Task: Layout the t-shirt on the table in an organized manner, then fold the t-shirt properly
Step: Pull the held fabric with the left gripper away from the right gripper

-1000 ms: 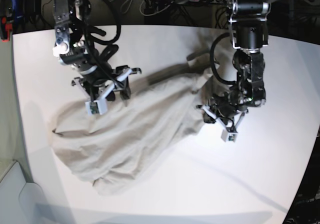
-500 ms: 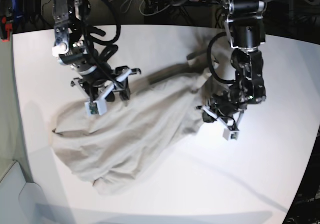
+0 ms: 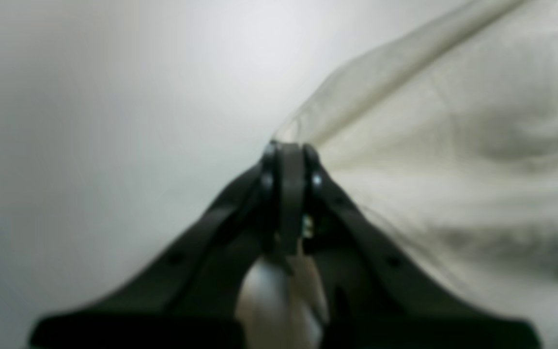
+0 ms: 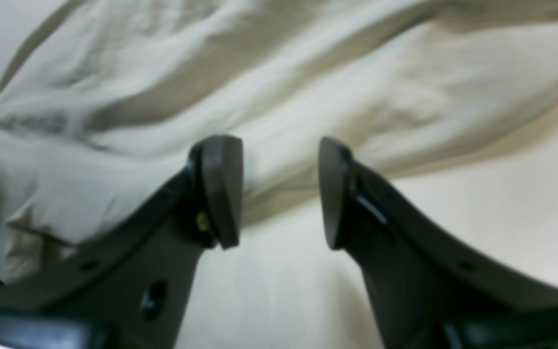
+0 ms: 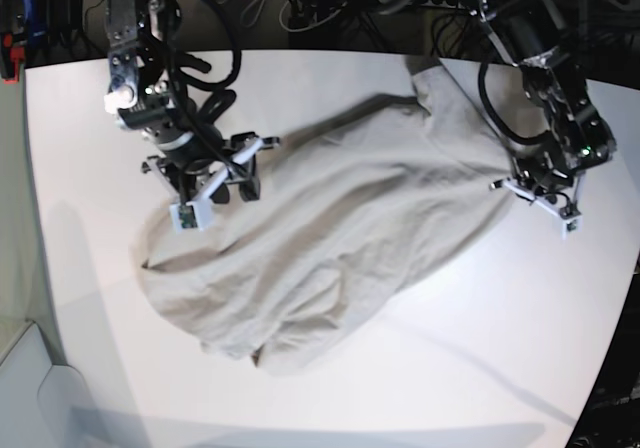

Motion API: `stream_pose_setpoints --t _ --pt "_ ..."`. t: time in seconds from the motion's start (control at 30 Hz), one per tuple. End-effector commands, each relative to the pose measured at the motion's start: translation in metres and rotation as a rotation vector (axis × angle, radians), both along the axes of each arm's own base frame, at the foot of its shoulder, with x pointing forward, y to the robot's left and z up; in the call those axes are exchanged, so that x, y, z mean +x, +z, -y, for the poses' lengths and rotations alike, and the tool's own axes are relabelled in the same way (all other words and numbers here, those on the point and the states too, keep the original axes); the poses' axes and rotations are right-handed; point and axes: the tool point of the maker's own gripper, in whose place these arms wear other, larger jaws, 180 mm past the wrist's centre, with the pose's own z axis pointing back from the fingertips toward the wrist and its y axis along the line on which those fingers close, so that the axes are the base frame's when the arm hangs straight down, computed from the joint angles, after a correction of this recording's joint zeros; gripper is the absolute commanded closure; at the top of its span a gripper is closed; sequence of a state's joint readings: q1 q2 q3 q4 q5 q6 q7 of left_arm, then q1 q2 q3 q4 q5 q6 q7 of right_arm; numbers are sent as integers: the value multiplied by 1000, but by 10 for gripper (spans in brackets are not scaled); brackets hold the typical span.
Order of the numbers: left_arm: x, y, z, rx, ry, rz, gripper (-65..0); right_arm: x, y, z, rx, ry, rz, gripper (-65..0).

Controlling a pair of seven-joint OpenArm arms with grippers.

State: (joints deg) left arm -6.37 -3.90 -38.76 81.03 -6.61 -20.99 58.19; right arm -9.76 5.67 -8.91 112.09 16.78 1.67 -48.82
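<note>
The light grey-beige t-shirt (image 5: 330, 238) lies rumpled and stretched across the white table (image 5: 420, 378), from the lower left up to the right. My left gripper (image 5: 532, 190) holds its right edge. In the left wrist view this gripper (image 3: 286, 150) is shut, with the t-shirt (image 3: 453, 145) pinched at its tips and pulled taut. My right gripper (image 5: 200, 204) hovers over the shirt's upper left edge. The right wrist view shows it (image 4: 279, 194) open with nothing between its fingers, the t-shirt (image 4: 284, 87) just beyond them.
Dark cables and equipment (image 5: 300, 8) line the table's far edge. Bare tabletop (image 5: 480, 348) shows in front of and to the right of the shirt. The table's left edge (image 5: 35, 248) curves down towards a pale surface below.
My left gripper has shut on the shirt's edge and pulled it right and towards the back, dragging the whole shirt rightward and stretching it out. The right arm has stayed still.
</note>
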Motion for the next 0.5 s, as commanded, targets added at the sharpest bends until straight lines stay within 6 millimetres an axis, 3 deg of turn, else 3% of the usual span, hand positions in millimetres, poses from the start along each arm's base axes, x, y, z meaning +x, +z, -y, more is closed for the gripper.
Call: stream_pose_setpoints --t 0.0,0.2,0.47 --pt "17 28 -11 30 11 87 -3 7 12 0 8 -4 49 -262" --pt "10 56 -42 96 62 118 -3 7 12 0 8 -5 50 -262" --pt "1 56 -58 114 91 109 -3 14 18 5 2 -15 73 -266"
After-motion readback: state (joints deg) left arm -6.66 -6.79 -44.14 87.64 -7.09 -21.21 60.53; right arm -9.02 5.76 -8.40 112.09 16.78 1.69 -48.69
